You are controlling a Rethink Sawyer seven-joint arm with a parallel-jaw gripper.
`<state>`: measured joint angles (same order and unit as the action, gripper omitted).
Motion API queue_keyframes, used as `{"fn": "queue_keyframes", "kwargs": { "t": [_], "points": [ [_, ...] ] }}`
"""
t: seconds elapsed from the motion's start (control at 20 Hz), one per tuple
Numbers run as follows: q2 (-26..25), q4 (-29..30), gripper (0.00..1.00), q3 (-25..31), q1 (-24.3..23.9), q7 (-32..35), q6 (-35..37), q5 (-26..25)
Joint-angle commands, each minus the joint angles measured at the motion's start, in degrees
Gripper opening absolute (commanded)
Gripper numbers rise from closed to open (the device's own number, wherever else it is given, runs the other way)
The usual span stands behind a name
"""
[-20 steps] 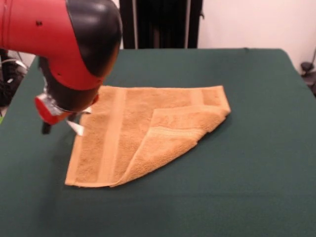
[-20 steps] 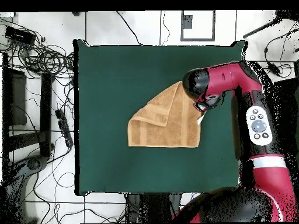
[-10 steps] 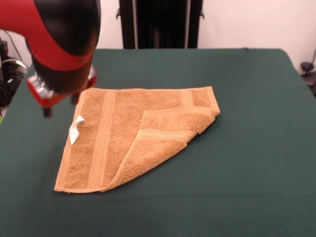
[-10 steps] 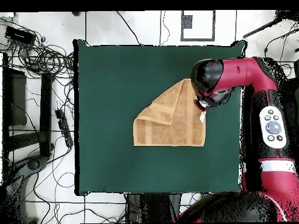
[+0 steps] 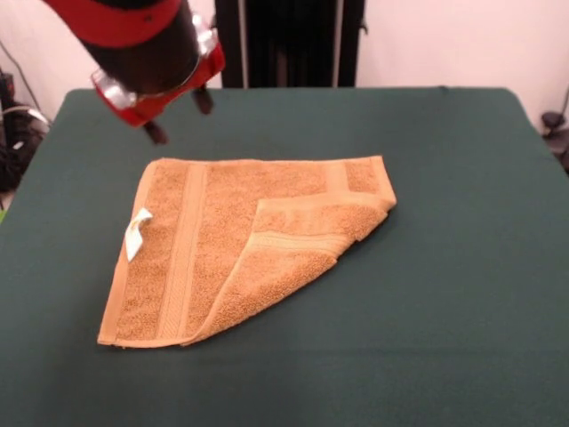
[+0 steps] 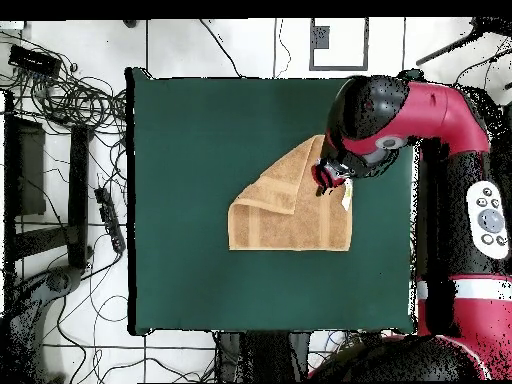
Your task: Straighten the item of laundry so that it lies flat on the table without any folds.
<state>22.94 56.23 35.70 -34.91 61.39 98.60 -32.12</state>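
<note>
Your gripper (image 5: 179, 113) hangs empty, jaws apart, above the towel's (image 5: 204, 240) left part, beside the tag. The folded-over corner (image 5: 298, 258) lies diagonally opposite, toward the camera-side right, so reach across there.

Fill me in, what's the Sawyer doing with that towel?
The arm is working on flattening the tan-orange towel on the green table. Right now its hand hangs open above the towel's left part, holding nothing. The towel is not flat yet: one corner is folded over onto the middle. The white care tag shows at the edge opposite the fold.
</note>
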Motion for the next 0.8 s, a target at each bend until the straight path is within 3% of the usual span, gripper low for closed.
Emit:
{"fn": "queue_keyframes", "kwargs": {
  "t": [0.05,0.55,0.8],
  "points": [
    [-3.27,3.95,1.0,2.98,1.24,9.34,-5.38,12.19],
    [-9.59,6.79,1.0,2.57,-1.05,2.43,-22.54,16.25],
    [-12.59,4.47,1.0,1.64,-0.95,-2.91,-27.55,14.4]
  ]
}}
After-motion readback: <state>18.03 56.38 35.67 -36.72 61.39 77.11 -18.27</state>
